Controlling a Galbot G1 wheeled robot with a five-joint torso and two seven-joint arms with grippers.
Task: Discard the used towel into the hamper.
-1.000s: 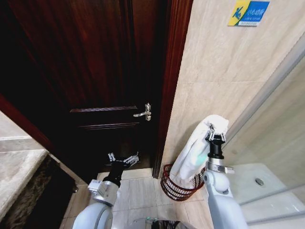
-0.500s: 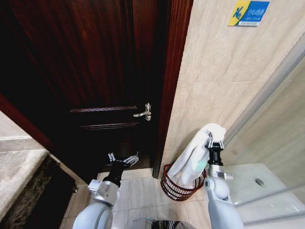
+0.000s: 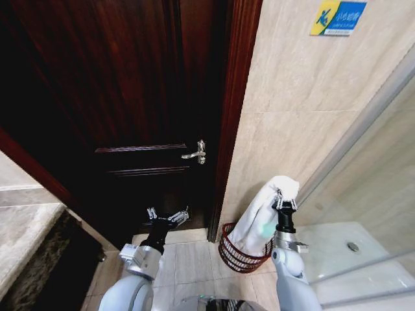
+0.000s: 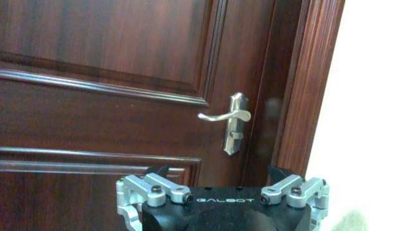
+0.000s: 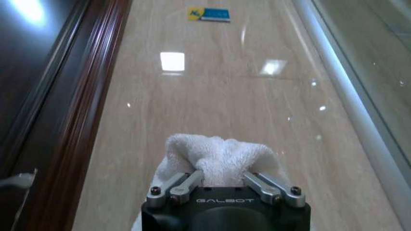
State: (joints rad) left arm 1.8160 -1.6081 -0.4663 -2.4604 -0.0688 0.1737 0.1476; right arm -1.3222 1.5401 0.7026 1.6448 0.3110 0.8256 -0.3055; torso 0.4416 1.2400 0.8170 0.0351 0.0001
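A white towel (image 3: 262, 214) hangs from my right gripper (image 3: 283, 200), which is shut on its top fold; its lower end drapes into the hamper (image 3: 238, 254), a small dark reddish-brown wire basket on the floor beside the door frame. The right wrist view shows the towel (image 5: 218, 156) bunched between the fingers (image 5: 183, 185), with the beige wall behind. My left gripper (image 3: 166, 216) is held low in front of the dark door, open and holding nothing; its fingers (image 4: 154, 190) show in the left wrist view.
A dark wooden door (image 3: 130, 97) with a silver lever handle (image 3: 196, 153) stands to the left. A beige tiled wall (image 3: 292, 97) rises behind the hamper. A glass shower panel (image 3: 369, 168) and a white shower tray (image 3: 356, 249) lie right. A stone counter edge (image 3: 26, 227) is at left.
My right gripper has moved down and to the left with the towel, bringing it lower over the hamper. The left arm has not moved.
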